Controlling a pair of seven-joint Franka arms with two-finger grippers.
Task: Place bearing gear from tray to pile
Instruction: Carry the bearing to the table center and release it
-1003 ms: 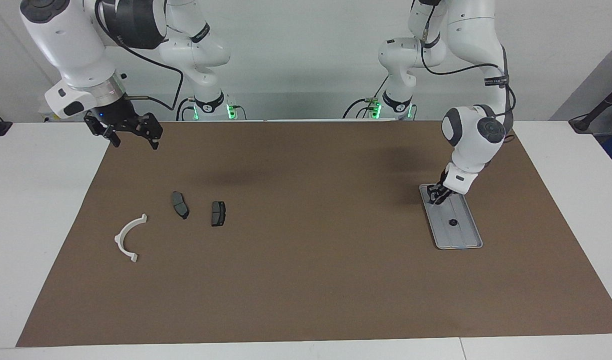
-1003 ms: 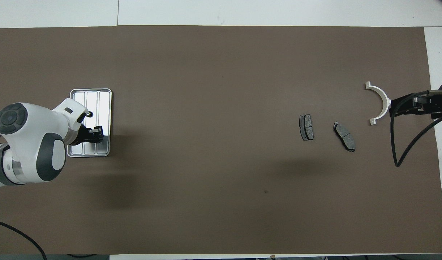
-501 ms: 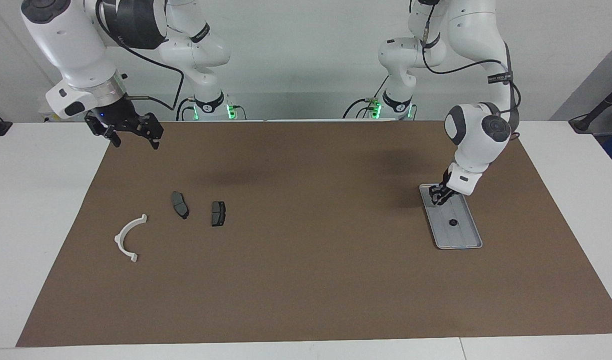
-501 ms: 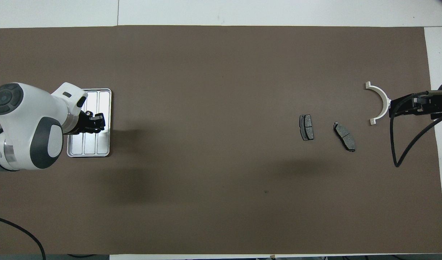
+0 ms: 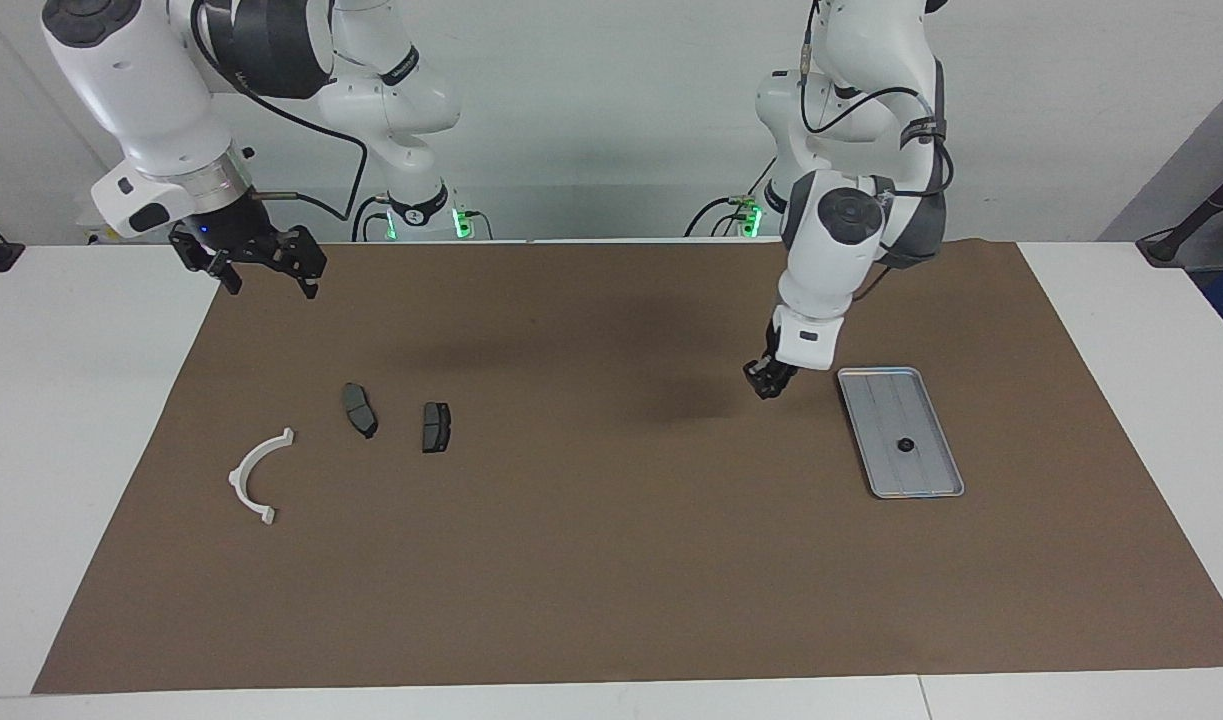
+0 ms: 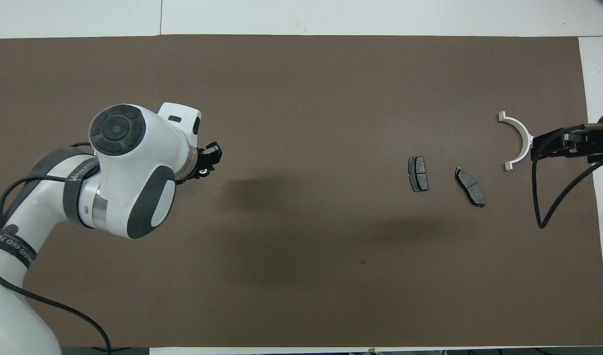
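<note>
Black-tipped left gripper (image 5: pixel 768 381) hangs over the brown mat (image 5: pixel 591 560), just beside the flat silver-grey ridged metal tray (image 5: pixel 926 400); whether it is clamped on anything cannot be told. One small black bearing gear (image 5: pixel 904 445) lies in the tray. Well apart from the tray, toward the right arm's end, lie two dark grey brake pads (image 5: pixel 360 409) and a white semicircular plastic bracket (image 5: pixel 237 479). The right gripper (image 5: pixel 266 268) waits there in the air, fingers spread.

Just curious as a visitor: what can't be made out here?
- Tray: overhead view, hidden under the left arm.
- Left end effector, over the mat: whether it carries anything, too small in both views.
- Small black part on the tray: too small to identify, facing view.
- Right end effector waits over the mat's edge.
</note>
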